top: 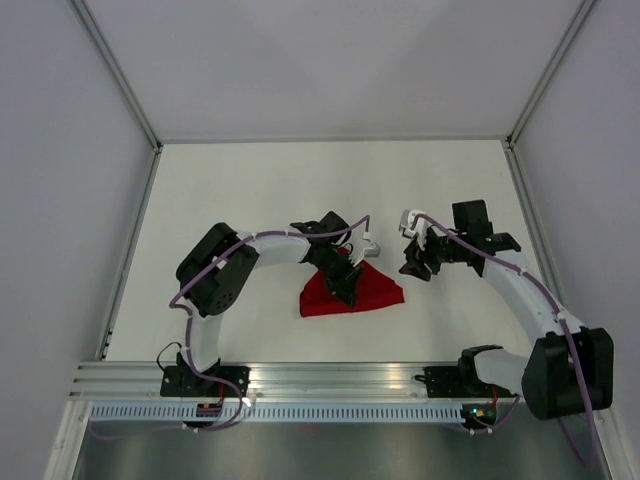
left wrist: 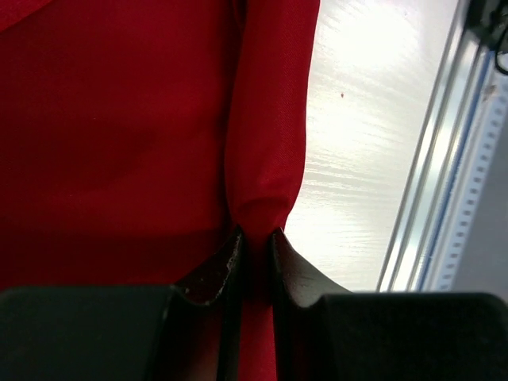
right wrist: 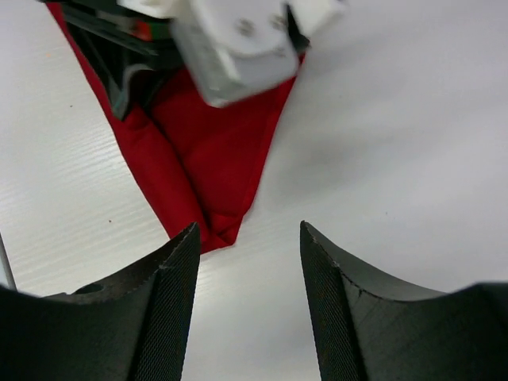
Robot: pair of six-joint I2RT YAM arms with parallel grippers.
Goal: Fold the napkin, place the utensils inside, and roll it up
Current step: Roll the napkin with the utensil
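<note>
The deep-red napkin (top: pixel 372 292) lies folded in a rough triangle on the white table, near the middle front. My left gripper (top: pixel 345 284) is over its middle and is shut on a raised fold of the cloth (left wrist: pixel 266 143). My right gripper (top: pixel 415 268) hovers just right of the napkin, open and empty; its wrist view shows the napkin's corner (right wrist: pixel 214 171) just beyond its left fingertip. No utensils show in any view.
The metal rail (top: pixel 330 378) with the arm bases runs along the near table edge; it also shows in the left wrist view (left wrist: pixel 444 167). White walls enclose the table (top: pixel 260 190) at the back and sides.
</note>
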